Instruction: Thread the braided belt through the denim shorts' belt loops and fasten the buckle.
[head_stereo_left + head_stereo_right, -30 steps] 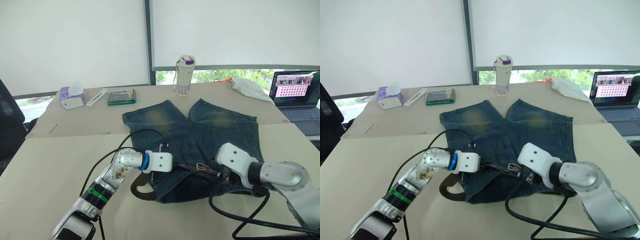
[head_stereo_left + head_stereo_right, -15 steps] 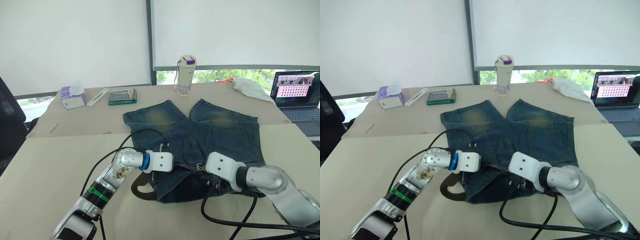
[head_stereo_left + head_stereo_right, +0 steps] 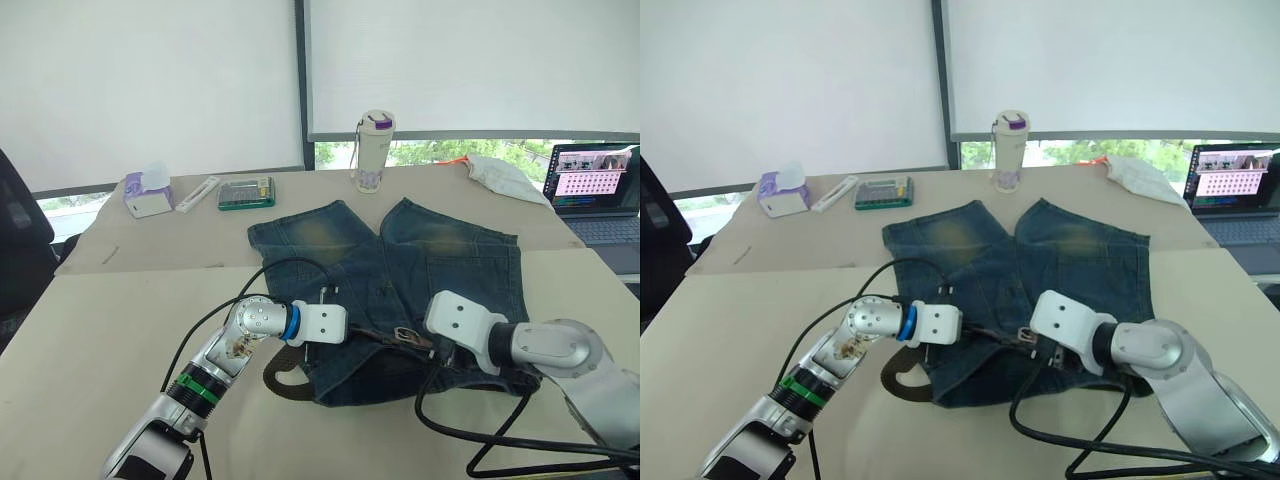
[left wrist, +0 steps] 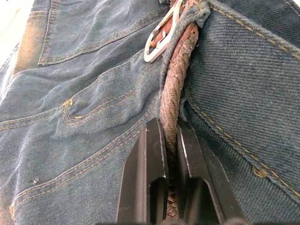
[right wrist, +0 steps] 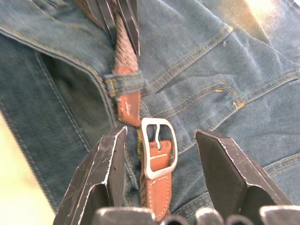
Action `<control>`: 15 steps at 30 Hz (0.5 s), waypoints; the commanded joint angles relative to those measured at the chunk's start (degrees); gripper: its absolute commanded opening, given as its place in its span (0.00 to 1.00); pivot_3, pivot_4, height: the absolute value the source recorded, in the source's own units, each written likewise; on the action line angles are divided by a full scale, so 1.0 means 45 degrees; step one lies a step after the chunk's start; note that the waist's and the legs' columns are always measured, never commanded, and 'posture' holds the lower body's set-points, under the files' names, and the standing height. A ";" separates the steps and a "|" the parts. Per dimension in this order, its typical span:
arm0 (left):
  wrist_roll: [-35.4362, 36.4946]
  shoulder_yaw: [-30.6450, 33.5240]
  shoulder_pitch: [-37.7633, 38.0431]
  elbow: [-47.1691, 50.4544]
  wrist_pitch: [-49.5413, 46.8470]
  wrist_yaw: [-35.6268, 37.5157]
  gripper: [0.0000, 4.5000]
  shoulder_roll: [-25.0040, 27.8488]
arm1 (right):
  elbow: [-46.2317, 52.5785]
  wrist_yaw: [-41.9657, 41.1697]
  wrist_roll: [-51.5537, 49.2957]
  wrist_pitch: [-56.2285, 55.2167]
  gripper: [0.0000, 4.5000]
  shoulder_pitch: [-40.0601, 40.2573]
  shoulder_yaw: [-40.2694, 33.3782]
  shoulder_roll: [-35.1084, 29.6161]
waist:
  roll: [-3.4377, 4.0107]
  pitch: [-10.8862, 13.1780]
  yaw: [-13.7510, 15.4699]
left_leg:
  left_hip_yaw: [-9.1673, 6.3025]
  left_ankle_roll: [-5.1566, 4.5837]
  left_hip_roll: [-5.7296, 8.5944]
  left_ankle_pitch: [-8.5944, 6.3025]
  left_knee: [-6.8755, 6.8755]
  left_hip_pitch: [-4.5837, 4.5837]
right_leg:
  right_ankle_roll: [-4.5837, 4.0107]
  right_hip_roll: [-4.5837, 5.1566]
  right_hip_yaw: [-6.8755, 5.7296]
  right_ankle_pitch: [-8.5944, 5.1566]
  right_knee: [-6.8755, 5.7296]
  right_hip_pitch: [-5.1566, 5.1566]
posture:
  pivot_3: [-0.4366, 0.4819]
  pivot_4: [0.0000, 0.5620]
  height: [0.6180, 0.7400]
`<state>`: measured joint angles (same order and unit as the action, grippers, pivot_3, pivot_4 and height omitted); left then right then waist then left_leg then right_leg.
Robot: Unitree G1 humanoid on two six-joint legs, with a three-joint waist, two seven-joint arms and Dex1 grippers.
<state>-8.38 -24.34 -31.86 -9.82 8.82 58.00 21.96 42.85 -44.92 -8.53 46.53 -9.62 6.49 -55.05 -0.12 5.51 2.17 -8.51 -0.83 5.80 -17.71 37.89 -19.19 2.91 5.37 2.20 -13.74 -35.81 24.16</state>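
Here, denim shorts (image 3: 385,290) lie on a beige table (image 3: 90,340) beside windows (image 3: 150,80).

Head stereo overview; close wrist views

Braided belt (image 4: 172,101) partly hidden under belt loop (image 5: 123,82); laptop (image 3: 598,195) cut by edge
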 commanded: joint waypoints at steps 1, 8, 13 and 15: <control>0.0184 0.0112 -0.0343 0.0255 0.0238 -0.0093 0.00 -0.0082 | 0.0092 0.0193 0.0439 -0.0517 0.58 -0.0137 0.0431 0.0018 | -0.0001 0.0001 0.0002 | 0.0001 0.0000 0.0000 0.0000 0.0000 0.0000 | 0.0000 0.0000 0.0000 0.0000 0.0000 0.0000 | 0.48 0.27 1.00; 0.0176 0.0097 -0.0353 0.0280 0.0217 -0.0109 0.00 -0.0122 | -0.0030 0.0266 0.0726 -0.0722 0.58 -0.0327 0.0952 0.0329 | 0.0001 -0.0001 0.0002 | 0.0001 0.0000 0.0000 0.0000 0.0000 0.0000 | 0.0000 0.0000 0.0001 0.0000 0.0001 0.0000 | 0.48 0.27 1.00; 0.0170 0.0090 -0.0389 0.0249 0.0254 -0.0110 0.00 -0.0135 | -0.0214 0.0355 0.0967 -0.0817 0.58 -0.0636 0.0977 0.0515 | 0.0003 -0.0002 0.0000 | 0.0001 0.0000 0.0000 0.0000 0.0000 0.0001 | 0.0000 -0.0001 0.0000 0.0000 0.0000 0.0000 | 0.48 0.27 1.00; 0.0161 0.0085 -0.0405 0.0228 0.0272 -0.0109 0.00 -0.0136 | -0.0233 0.0340 0.0999 -0.0837 0.58 -0.0707 0.0969 0.0547 | 0.0003 -0.0002 0.0002 | 0.0001 0.0000 0.0001 0.0000 0.0000 0.0000 | 0.0000 0.0000 0.0000 0.0000 0.0000 0.0001 | 0.48 0.27 1.00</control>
<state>-8.41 -24.34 -31.94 -9.83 8.82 57.91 21.87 40.91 -43.68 -4.56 44.06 -11.72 11.27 -52.80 -0.11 5.51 2.18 -8.51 -0.83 5.81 -17.71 37.89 -19.19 2.91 5.37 2.20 -13.74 -35.81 24.16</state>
